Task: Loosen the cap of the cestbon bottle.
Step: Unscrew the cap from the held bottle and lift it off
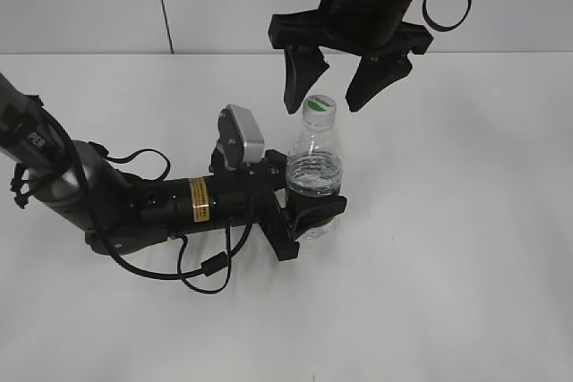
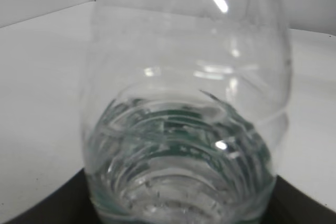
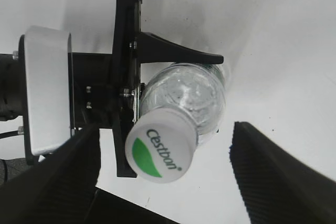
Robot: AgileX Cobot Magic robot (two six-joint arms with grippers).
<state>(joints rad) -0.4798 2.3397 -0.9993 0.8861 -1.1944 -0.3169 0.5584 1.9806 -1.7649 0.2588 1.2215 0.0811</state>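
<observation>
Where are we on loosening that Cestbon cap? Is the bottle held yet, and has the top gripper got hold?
Done: the left gripper is shut on the cestbon bottle, holding it upright on the table. In hand: the right gripper hangs open just above the cap, its fingers on either side, not touching. Left: lower, close on the cap and twist; the cap looks fully seated.

The exterior view looks down at a slant onto the tabletop (image 1: 466, 248), taking in both arms from some way off. The left wrist view sits very close behind its end effector, facing level at the cestbon bottle (image 2: 184, 129). The right wrist view looks straight down past its end effector (image 3: 163, 177) onto the cap (image 3: 161, 151). All three views share the bottle.
</observation>
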